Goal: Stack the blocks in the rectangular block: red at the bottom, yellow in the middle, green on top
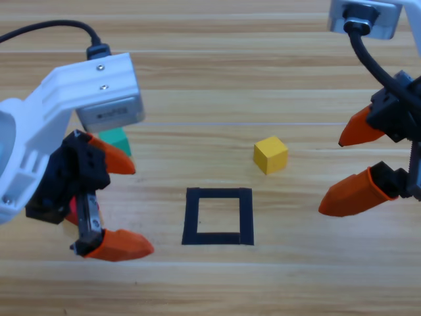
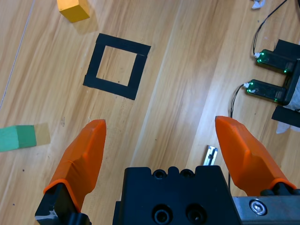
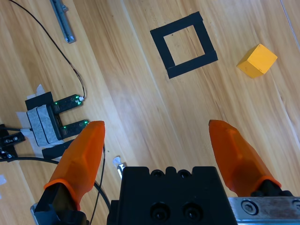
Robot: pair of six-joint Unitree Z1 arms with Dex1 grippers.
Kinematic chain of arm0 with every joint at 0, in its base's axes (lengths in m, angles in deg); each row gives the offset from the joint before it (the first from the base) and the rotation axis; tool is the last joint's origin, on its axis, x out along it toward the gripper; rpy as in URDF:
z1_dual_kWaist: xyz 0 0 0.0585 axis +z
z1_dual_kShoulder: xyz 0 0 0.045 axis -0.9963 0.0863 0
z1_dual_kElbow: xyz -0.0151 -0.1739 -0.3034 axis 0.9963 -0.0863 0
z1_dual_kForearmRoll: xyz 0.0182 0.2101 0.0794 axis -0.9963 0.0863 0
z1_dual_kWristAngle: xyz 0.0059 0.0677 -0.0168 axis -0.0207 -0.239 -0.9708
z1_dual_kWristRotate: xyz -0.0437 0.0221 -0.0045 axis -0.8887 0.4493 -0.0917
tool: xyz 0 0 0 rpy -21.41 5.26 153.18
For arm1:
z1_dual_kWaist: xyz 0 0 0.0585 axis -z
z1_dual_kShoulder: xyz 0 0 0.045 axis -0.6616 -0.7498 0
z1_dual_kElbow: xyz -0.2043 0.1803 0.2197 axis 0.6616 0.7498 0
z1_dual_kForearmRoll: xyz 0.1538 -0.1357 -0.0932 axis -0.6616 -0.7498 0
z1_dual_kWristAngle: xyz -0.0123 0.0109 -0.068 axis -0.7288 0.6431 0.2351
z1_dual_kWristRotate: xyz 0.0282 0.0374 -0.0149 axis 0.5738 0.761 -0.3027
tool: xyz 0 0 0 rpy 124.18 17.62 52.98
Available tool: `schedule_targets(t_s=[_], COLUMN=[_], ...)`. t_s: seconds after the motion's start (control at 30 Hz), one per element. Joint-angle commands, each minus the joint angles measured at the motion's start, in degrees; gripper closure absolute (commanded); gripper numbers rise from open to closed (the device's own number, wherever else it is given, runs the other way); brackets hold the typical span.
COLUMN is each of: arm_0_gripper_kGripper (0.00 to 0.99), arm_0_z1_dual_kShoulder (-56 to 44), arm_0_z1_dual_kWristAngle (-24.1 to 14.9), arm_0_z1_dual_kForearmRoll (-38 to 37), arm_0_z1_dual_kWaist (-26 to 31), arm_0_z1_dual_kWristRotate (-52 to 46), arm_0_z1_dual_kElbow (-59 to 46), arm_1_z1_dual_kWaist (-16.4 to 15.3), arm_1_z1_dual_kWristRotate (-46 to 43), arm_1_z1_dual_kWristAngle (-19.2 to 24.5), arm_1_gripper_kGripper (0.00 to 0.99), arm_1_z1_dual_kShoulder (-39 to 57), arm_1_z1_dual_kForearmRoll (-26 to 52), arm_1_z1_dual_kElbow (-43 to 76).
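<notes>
You have a pale wooden table [image 1: 217,85] with the black tape rectangle [image 1: 218,216] empty at its middle, the yellow cube [image 1: 270,155] just beyond it, the green cube [image 1: 117,141] half hidden behind your left gripper [image 1: 122,205], the red cube nowhere plainly visible, and both left and right gripper [image 1: 347,171] spread wide, holding nothing.

— what can't you see from up top?
— left arm covers most of the green cube [image 1: 117,140]; only a corner shows.
— and the red cube?
— mostly hidden; only a bit of red shows behind the left gripper from up top. the left wrist view crops the yellow cube [image 2: 73,9] at its top edge.
</notes>
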Motion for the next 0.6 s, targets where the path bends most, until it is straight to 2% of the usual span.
schedule_targets(t_s=[0.03,0.13,0.2,0.33,0.4,0.47,0.53,0.6], arm_0_gripper_kGripper=[0.000,0.000,0.000,0.000,0.000,0.000,0.000,0.000], arm_0_z1_dual_kShoulder=[0.5,0.4,0.4,0.5,0.5,0.5,0.5,0.4], arm_0_z1_dual_kWristAngle=[-0.5,-0.7,-0.8,-0.9,-1.2,-2.6,-6.3,-11.3], arm_0_z1_dual_kForearmRoll=[0.7,0.8,0.8,0.8,0.8,0.8,1.1,1.3], arm_0_z1_dual_kWaist=[-1.5,-1.5,-1.5,-1.6,-1.5,-1.5,-1.5,-1.4], arm_0_z1_dual_kWristRotate=[-0.4,-0.4,-0.4,-0.5,-1.0,-2.3,-6.2,-12.1], arm_0_z1_dual_kElbow=[-0.3,-0.3,-0.3,-0.3,-0.3,-0.3,0.1,0.3], arm_1_z1_dual_kWaist=[-1.6,-1.6,-1.6,-1.0,1.2,4.9,8.0,9.7], arm_1_z1_dual_kWristRotate=[0.2,1.7,2.8,4.4,5.1,4.6,3.9,3.3], arm_1_z1_dual_kWristAngle=[0.7,1.1,2.9,11.9,14.8,14.8,14.8,14.7], arm_1_gripper_kGripper=[0.013,0.013,0.013,0.011,0.011,0.011,0.011,0.013], arm_1_z1_dual_kShoulder=[0.1,-0.6,-1.4,-3.0,-5.0,-8.6,-13.9,-20.1], arm_1_z1_dual_kForearmRoll=[1.3,1.5,1.7,1.7,1.7,1.7,0.9,-2.0], arm_1_z1_dual_kElbow=[1.5,1.5,1.2,0.3,-1.2,-3.6,-7.8,-13.4])
